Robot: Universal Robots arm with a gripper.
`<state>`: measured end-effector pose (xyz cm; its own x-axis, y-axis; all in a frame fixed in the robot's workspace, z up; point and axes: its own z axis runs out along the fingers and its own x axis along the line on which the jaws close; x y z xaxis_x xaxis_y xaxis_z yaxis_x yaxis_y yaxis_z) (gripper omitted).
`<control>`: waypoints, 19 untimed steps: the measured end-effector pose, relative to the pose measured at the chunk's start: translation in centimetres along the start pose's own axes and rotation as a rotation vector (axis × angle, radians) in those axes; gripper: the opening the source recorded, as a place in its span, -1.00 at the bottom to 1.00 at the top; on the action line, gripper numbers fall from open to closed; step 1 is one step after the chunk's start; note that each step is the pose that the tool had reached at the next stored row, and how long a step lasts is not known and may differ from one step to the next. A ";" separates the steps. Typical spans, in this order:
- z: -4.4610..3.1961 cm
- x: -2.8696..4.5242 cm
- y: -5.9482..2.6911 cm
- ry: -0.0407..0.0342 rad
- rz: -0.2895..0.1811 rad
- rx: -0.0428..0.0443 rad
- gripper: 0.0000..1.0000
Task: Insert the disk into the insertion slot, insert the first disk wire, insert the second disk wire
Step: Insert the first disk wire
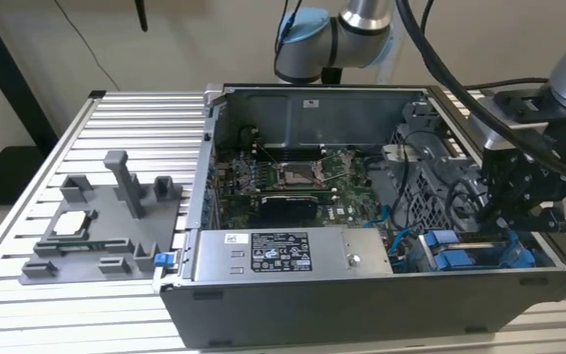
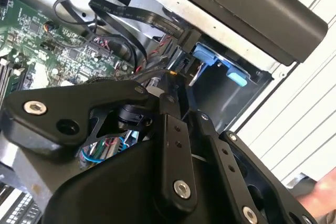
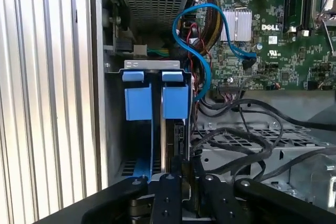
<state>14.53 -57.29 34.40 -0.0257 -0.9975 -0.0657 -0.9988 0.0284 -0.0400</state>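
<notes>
The disk [image 3: 175, 102] sits edge-on in the insertion slot [image 3: 152, 65] of the grey drive cage, its bright blue frame facing out, on the motherboard side of a second blue frame [image 3: 135, 102]. In the exterior view the blue frames [image 1: 460, 259] lie at the case's front corner on the exterior view's right. My gripper [image 3: 185, 163] hangs just above the blue frames, its fingers [image 3: 169, 195] close together. In the second wrist view my gripper [image 2: 173, 85] points at the blue tabs [image 2: 210, 56]. In the exterior view my gripper [image 1: 504, 221] hangs above the cage.
Black cables [image 3: 247, 129] loop over the cage beside my fingers. A blue data cable [image 3: 210, 24] curves from the motherboard [image 1: 293, 181]. The power supply [image 1: 283, 254] lines the case front. A grey parts fixture [image 1: 106, 221] stands on the slatted table on the exterior view's left.
</notes>
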 end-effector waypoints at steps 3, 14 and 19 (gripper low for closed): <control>0.23 0.02 -0.10 -0.0001 -0.001 0.0004 -1.00; 0.93 0.05 -0.25 -0.0042 -0.005 0.0058 -1.00; 1.07 0.06 -0.24 -0.0097 -0.005 0.0063 1.00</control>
<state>14.81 -57.29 33.34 -0.0205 -0.9970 -0.0752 -0.9986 0.0241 -0.0467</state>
